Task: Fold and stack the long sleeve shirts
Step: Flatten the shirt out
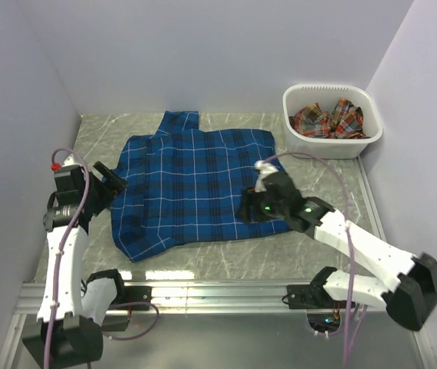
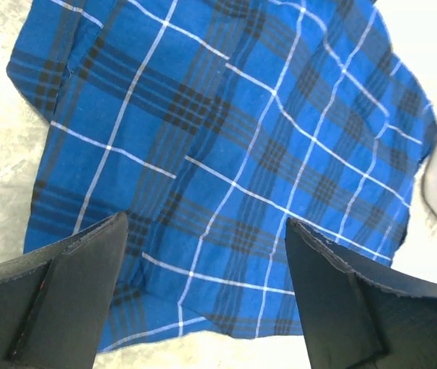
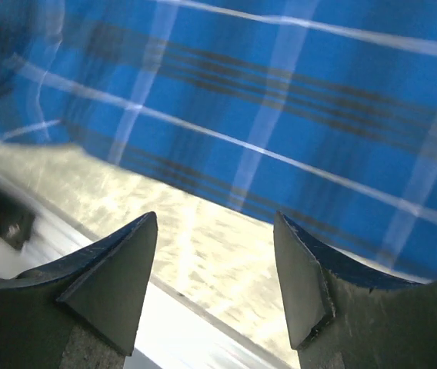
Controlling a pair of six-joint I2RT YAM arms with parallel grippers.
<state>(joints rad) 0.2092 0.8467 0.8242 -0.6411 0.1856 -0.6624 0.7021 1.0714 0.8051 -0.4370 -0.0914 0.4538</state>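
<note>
The blue plaid shirt (image 1: 191,184) is seen spread flat near the middle of the marbled table (image 1: 226,265), with its collar turned toward the left and its lower edge toward the right. The left gripper (image 1: 111,178) is held at the shirt's left edge. In the left wrist view its two black fingers (image 2: 72,292) are set wide apart, and only the flat plaid cloth is seen below and between them, so nothing is gripped. The right gripper (image 1: 248,207) is placed over the shirt's near right corner. In the right wrist view its jaws are likewise parted, with the shirt's edge and a strip of bare table showing in the gap, and nothing is held. Neither gripper's fingertips touch the cloth. The red-orange plaid shirt (image 1: 328,119) is found crumpled inside the white basket (image 1: 366,142), which is set in the far right corner of the table. The basket is placed just beside the blue shirt's far right corner, with a narrow strip of bare table between them. A purple cable (image 1: 340,188) is looped above the right arm.
</note>
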